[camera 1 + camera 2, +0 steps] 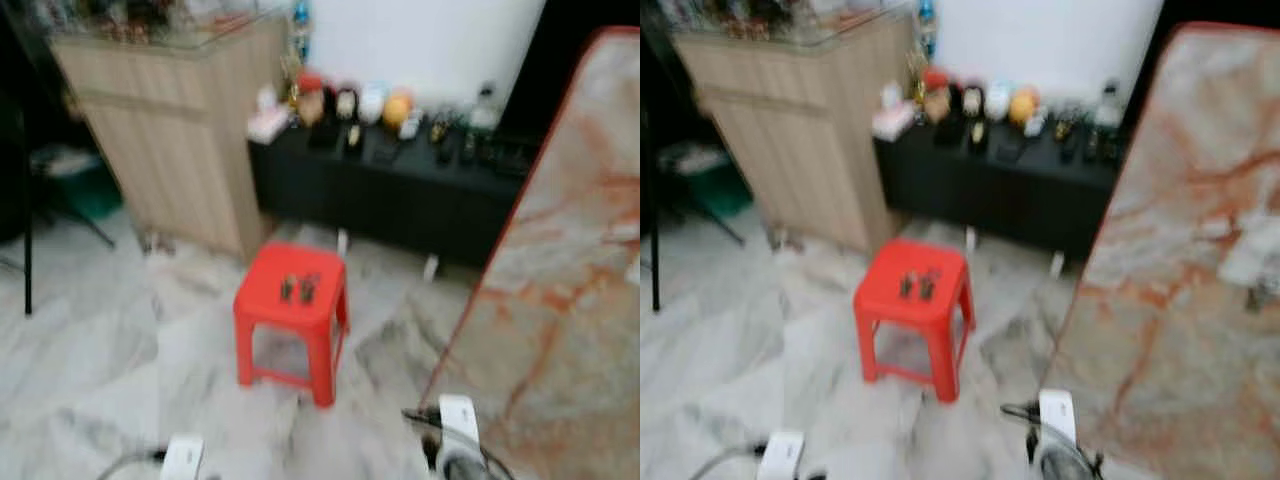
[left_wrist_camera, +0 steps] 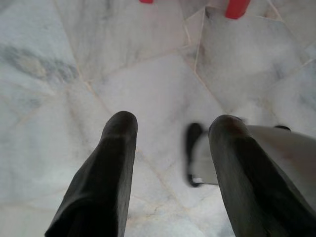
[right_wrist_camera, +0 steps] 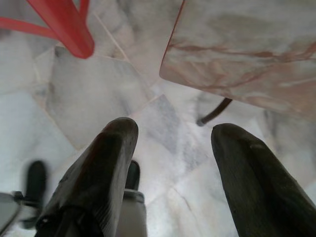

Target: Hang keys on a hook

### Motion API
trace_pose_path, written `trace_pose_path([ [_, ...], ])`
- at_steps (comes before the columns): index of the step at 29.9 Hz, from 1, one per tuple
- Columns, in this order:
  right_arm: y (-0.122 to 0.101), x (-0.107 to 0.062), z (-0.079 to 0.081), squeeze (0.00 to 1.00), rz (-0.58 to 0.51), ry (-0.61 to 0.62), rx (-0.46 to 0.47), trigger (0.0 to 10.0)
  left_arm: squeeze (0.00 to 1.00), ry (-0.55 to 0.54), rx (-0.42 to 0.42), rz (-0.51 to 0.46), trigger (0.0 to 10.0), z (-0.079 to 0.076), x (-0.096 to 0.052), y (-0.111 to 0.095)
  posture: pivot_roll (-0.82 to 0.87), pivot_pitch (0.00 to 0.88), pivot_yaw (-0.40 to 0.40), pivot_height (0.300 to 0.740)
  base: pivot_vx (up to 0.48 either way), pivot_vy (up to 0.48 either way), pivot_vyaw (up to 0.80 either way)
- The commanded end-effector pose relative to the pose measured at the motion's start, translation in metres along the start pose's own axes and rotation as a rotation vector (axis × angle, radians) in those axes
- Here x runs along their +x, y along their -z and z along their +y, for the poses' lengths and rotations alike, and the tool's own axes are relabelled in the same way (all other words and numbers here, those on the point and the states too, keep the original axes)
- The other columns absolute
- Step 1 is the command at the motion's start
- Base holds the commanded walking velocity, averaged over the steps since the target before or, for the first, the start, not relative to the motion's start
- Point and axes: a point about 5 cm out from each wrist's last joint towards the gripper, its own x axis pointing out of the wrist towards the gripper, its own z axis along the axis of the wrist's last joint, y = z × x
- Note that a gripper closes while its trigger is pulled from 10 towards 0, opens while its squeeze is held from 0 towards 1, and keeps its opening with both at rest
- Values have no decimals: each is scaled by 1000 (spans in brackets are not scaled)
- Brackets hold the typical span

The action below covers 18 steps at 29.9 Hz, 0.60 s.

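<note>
A red plastic stool (image 1: 291, 322) stands on the marble floor ahead of me. Small dark objects, likely the keys (image 1: 298, 289), lie on its seat, blurred. My left gripper (image 2: 173, 128) hangs open over the floor, nothing between its fingers, with the stool's legs (image 2: 237, 7) farther off. My right gripper (image 3: 173, 131) also hangs open above the floor, beside a stool leg (image 3: 66, 27) and the marble table's edge (image 3: 237, 49). No hook can be made out.
A marble-topped table (image 1: 570, 270) with a red rim fills the right side. A wooden cabinet (image 1: 170, 130) stands at the back left, a low black shelf (image 1: 390, 190) with ornaments behind the stool. A dark stand leg (image 1: 27, 250) is at far left.
</note>
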Motion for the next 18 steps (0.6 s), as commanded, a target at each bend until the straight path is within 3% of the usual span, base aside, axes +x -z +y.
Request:
trace_pose_path([
  [1,-3,0,4,0,-7,-5,17,10000,0,-9,2,13,10000,3,0,1,116,47,-78,740,0,311,0],
  [18,-4,0,5,0,-25,-3,46,10000,0,-16,-1,8,10000,5,0,0,118,65,-76,740,0,311,0],
])
